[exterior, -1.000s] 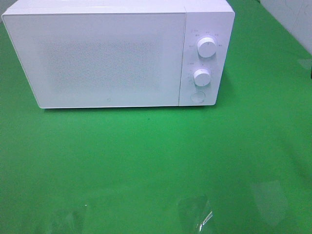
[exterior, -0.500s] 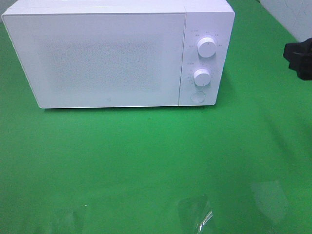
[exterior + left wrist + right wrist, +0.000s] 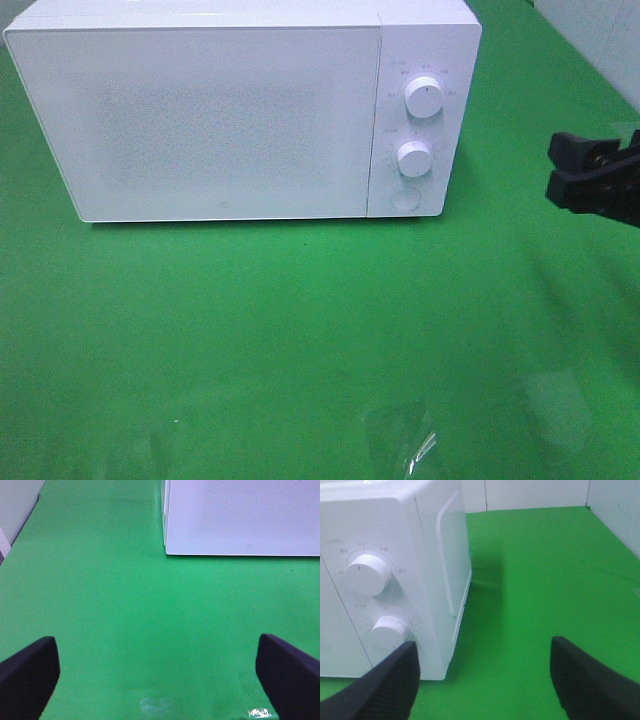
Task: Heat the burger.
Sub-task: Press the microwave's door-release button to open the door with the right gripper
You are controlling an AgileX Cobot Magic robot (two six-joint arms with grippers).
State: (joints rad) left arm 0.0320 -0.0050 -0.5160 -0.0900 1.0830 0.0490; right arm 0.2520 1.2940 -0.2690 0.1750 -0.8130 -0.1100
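Exterior high view shows the right gripper (image 3: 562, 168) spread open and empty, right of the closed white microwave (image 3: 220, 120). The left gripper (image 3: 160, 680) gapes empty over the green mat (image 3: 150, 620). Where the burger lies cannot be told.

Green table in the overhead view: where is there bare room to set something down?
The middle stretch of green table in front of the microwave is bare. Tightest is the microwave's right side, where the open right gripper hovers.

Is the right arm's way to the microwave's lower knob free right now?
Probably yes: the right gripper hangs open to the side of the microwave, and only green mat shows between it and the lower knob.
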